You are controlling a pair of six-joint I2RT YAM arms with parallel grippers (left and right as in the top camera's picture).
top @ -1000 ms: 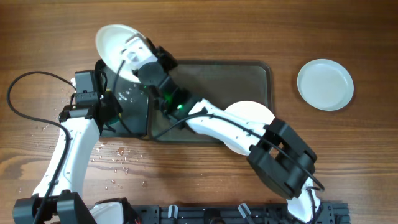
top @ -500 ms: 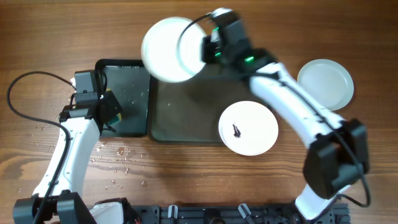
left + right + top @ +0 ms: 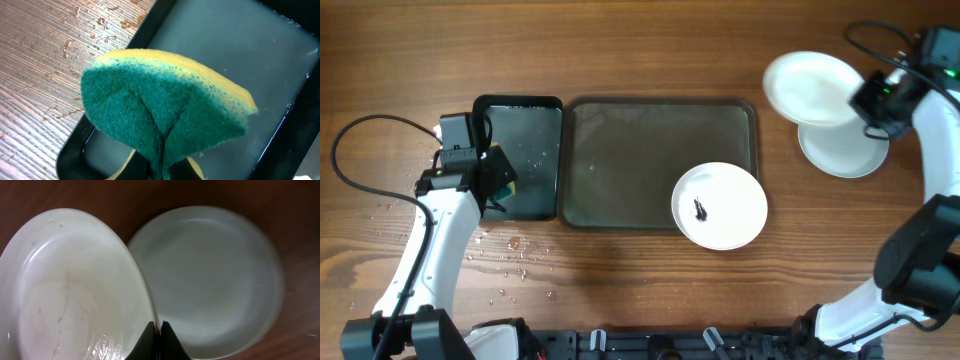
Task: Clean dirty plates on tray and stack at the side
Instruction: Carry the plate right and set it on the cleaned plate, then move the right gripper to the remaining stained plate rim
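Note:
My right gripper (image 3: 871, 99) is shut on the rim of a clean white plate (image 3: 814, 89), held tilted over another white plate (image 3: 847, 151) that lies on the table at the far right. In the right wrist view the held plate (image 3: 75, 295) is pinched at my right gripper (image 3: 158, 330), with the lying plate (image 3: 210, 275) behind it. A third plate (image 3: 720, 206) with a dark smudge sits on the front right corner of the dark grey tray (image 3: 620, 160). My left gripper (image 3: 496, 176) is shut on a green-yellow sponge (image 3: 165, 110) above the black tray.
The narrow black tray (image 3: 532, 130) lies wet just left of the grey tray. Water drops (image 3: 510, 260) speckle the wood by the left arm. A black rail runs along the table's near edge.
My right arm has swung from the far left, over the tray, to the far right with the plate in its grip. The left arm and sponge have stayed put.

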